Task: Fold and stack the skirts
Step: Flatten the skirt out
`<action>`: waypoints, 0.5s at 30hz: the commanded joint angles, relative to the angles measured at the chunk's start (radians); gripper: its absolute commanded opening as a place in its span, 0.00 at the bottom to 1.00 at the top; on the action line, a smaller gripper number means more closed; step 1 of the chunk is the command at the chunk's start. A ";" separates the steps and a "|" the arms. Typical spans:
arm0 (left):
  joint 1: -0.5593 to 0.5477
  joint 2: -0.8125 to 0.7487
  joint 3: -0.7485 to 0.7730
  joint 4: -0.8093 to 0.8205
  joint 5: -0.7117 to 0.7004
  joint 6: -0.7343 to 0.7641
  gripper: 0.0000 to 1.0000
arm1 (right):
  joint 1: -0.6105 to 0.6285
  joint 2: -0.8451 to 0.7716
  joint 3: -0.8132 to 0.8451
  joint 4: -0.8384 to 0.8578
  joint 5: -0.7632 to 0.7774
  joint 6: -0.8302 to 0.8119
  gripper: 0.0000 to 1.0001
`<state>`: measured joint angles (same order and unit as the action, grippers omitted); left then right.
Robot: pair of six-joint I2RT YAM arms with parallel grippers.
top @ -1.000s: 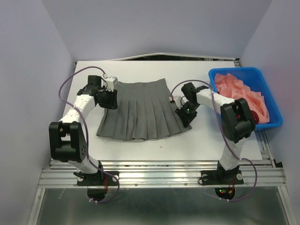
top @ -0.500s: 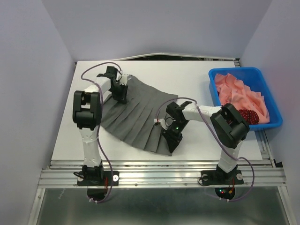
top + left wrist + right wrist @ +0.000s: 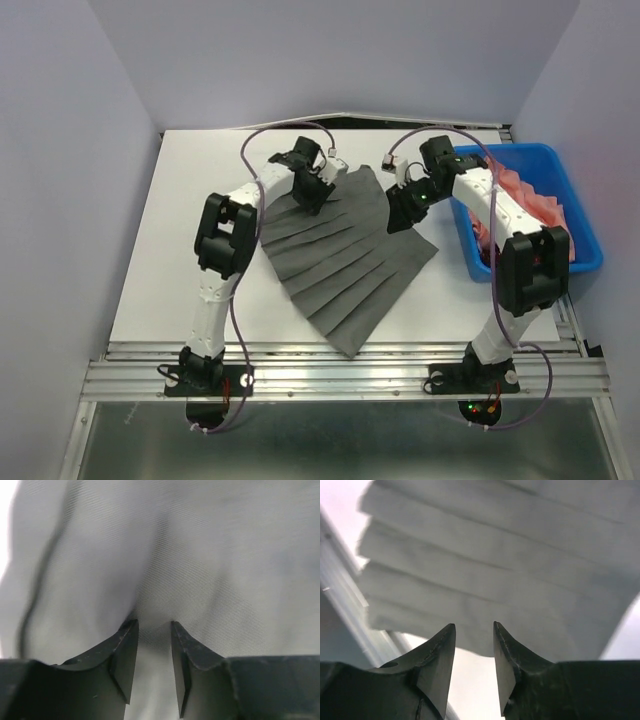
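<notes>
A plain dark grey pleated skirt [image 3: 345, 250] lies flat and slantwise on the white table [image 3: 180, 220], one corner of its hem near the front edge. My left gripper [image 3: 318, 195] is at the skirt's far left end. In the left wrist view its jaws [image 3: 152, 624] stand apart, tips down on the grey cloth [image 3: 200, 555], which creases just beyond them. My right gripper [image 3: 400, 212] is at the skirt's far right edge. In the right wrist view it [image 3: 474, 625] is open with its tips over the pleated skirt's edge, and bare table shows nearer, between the jaws.
A blue bin [image 3: 530, 155] stands at the table's right side with salmon-pink cloth [image 3: 520, 185] inside; my right arm reaches across its left wall. The table's back edge runs just behind both grippers.
The skirt has swung round from lying square to lying slantwise. Both grippers have moved toward the back of the table, the right one from the near hem to the far right edge.
</notes>
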<state>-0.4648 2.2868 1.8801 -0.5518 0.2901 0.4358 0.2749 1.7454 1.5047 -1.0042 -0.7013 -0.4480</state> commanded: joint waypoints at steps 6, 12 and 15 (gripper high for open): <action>0.078 -0.433 -0.206 -0.069 -0.010 -0.019 0.50 | 0.010 0.152 -0.027 0.144 0.321 -0.050 0.33; 0.072 -0.625 -0.596 0.001 0.101 -0.083 0.47 | 0.010 0.105 -0.193 0.151 0.346 -0.087 0.32; 0.060 -0.648 -0.732 0.081 0.119 -0.118 0.47 | 0.029 0.069 -0.286 0.153 0.350 -0.093 0.33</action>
<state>-0.3878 1.6127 1.3048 -0.5434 0.3489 0.3756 0.2836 1.9007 1.3090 -0.8669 -0.3809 -0.5098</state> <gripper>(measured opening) 0.468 0.321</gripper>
